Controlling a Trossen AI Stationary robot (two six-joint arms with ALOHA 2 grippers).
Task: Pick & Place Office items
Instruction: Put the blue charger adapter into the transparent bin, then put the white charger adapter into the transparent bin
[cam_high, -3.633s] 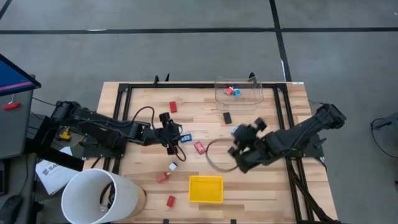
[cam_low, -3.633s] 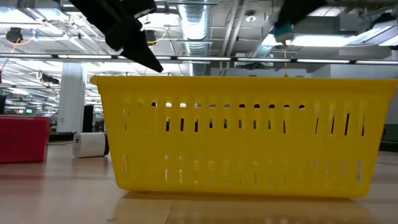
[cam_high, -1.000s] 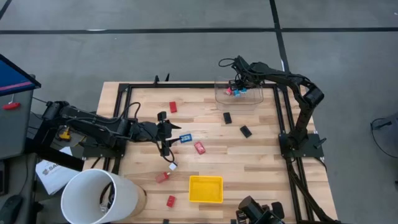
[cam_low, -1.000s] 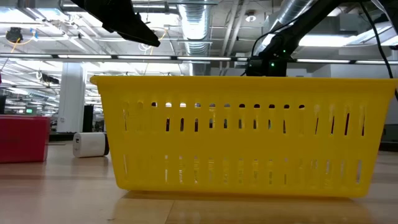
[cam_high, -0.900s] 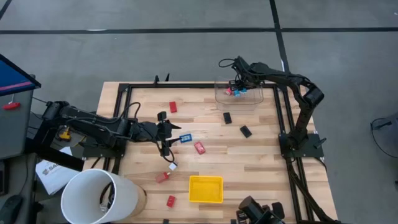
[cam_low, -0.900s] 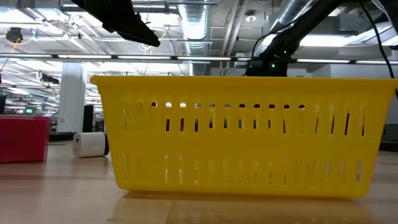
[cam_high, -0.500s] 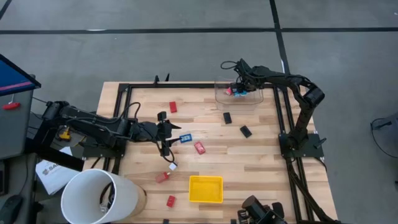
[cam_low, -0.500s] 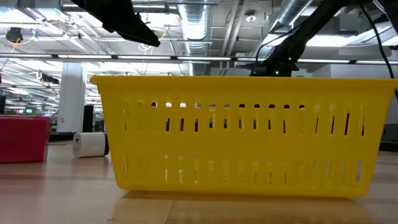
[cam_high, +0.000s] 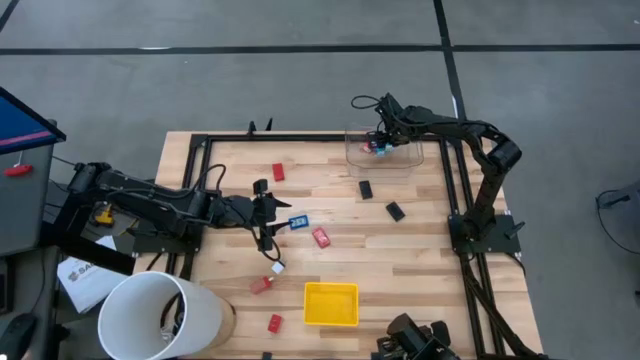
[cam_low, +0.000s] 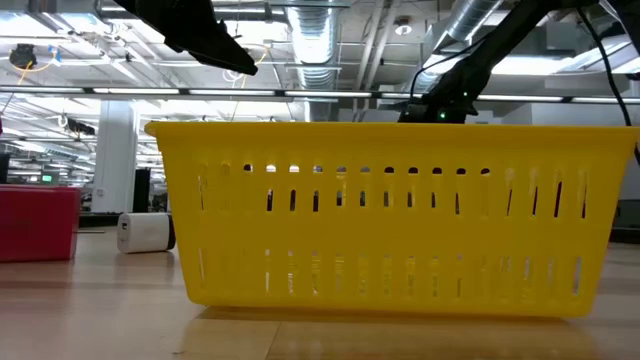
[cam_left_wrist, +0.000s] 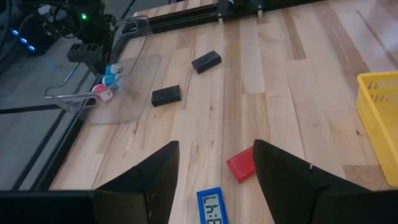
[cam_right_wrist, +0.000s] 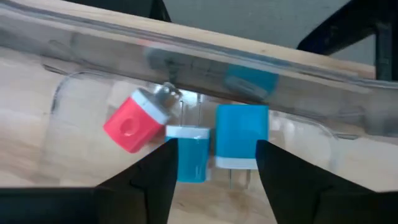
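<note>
The office items lie scattered on the wooden table: red pieces (cam_high: 278, 172) (cam_high: 321, 237) (cam_high: 274, 322), black pieces (cam_high: 366, 188) (cam_high: 396, 211), and a blue-and-white piece (cam_high: 298, 221). My right gripper (cam_high: 382, 140) is open and reaches down into the clear box (cam_high: 405, 152) at the far edge. A red-and-white piece (cam_right_wrist: 134, 123) and two blue pieces (cam_right_wrist: 191, 155) (cam_right_wrist: 241, 134) lie on the box floor, the blue ones between my open fingers (cam_right_wrist: 216, 146). My left gripper (cam_high: 278, 218) hovers open mid-table, just short of the blue-and-white piece (cam_left_wrist: 211, 208) and a red piece (cam_left_wrist: 242, 165).
The yellow tray (cam_high: 331, 304) sits near the table's near edge and fills the low view (cam_low: 400, 220). A white cylinder (cam_high: 160, 315) stands at the near-left corner. A black frame (cam_high: 300, 140) borders the table. A dark device (cam_high: 410, 342) shows below the near edge.
My right gripper has moved from mid-table to the clear box, coming down and opening wider. The left arm has risen a little and the pieces on the table have kept still.
</note>
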